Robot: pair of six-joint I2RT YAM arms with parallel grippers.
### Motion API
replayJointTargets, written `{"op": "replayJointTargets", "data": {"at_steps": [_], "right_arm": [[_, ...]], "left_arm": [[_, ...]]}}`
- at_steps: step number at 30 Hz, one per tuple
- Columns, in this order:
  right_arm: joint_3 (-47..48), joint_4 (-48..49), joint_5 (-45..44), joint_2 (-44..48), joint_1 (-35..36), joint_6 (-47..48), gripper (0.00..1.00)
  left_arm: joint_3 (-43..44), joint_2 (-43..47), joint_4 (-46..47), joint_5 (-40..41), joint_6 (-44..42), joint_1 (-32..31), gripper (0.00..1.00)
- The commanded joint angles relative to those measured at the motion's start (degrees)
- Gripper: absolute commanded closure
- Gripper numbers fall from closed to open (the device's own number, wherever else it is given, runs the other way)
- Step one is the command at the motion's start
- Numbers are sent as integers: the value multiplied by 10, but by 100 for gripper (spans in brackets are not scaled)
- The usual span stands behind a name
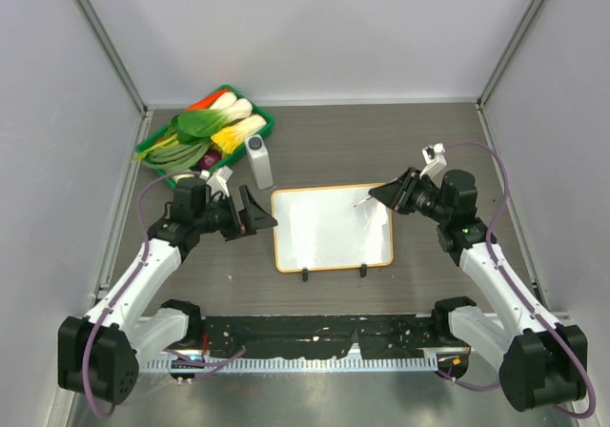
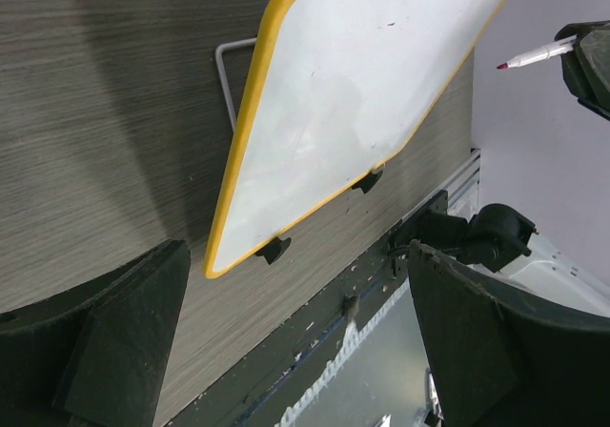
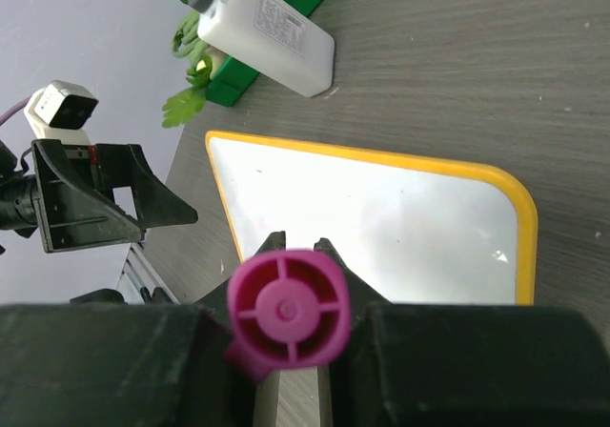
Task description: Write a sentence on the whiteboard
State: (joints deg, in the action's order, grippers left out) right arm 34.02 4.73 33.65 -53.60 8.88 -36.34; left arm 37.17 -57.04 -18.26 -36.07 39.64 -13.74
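The whiteboard [image 1: 332,227] [image 2: 353,93] [image 3: 381,227] stands at a slant at the table's middle, orange-framed, its two black clip feet on the near edge. Its surface is plain white; the sentence is not in view. My right gripper [image 1: 391,195] [image 3: 300,246] is shut on a marker whose magenta end [image 3: 288,313] faces the wrist camera. The marker's tip [image 1: 363,201] [image 2: 503,65] points at the board's far right part, seemingly just above it. My left gripper [image 1: 259,214] [image 2: 300,274] stands open and holds nothing, just left of the board's left edge.
A green tray [image 1: 264,120] of vegetables sits at the back left. A white bottle [image 1: 258,160] [image 3: 267,31] stands between it and the board. A thin wire loop [image 2: 224,74] shows at the board's left edge. The black rail [image 1: 315,336] runs along the table's near edge.
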Motion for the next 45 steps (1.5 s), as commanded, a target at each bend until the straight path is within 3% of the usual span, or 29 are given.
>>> {"op": "replayJointTargets", "data": {"at_steps": [1, 9, 17, 26, 31, 35, 45], "right_arm": [[-20, 51, 5, 5, 0, -1, 99], [-24, 47, -2, -6, -1, 21, 99], [-25, 46, -17, -10, 3, 32, 99], [-12, 34, -107, -3, 82, 56, 99], [0, 34, -124, -6, 102, 58, 99], [-1, 41, -121, -11, 109, 50, 99], [1, 53, -110, -8, 126, 40, 99]], "left_arm": [[-8, 7, 45, -3, 5, 2, 0], [-56, -18, 130, 2, 40, -1, 0], [-66, -35, 149, -3, 33, -3, 0], [-80, -31, 179, -9, 50, -4, 1], [-105, -21, 254, -15, 69, -3, 2], [-148, -35, 391, -46, 114, -3, 2], [-160, -138, 559, -58, 127, -4, 12]]}}
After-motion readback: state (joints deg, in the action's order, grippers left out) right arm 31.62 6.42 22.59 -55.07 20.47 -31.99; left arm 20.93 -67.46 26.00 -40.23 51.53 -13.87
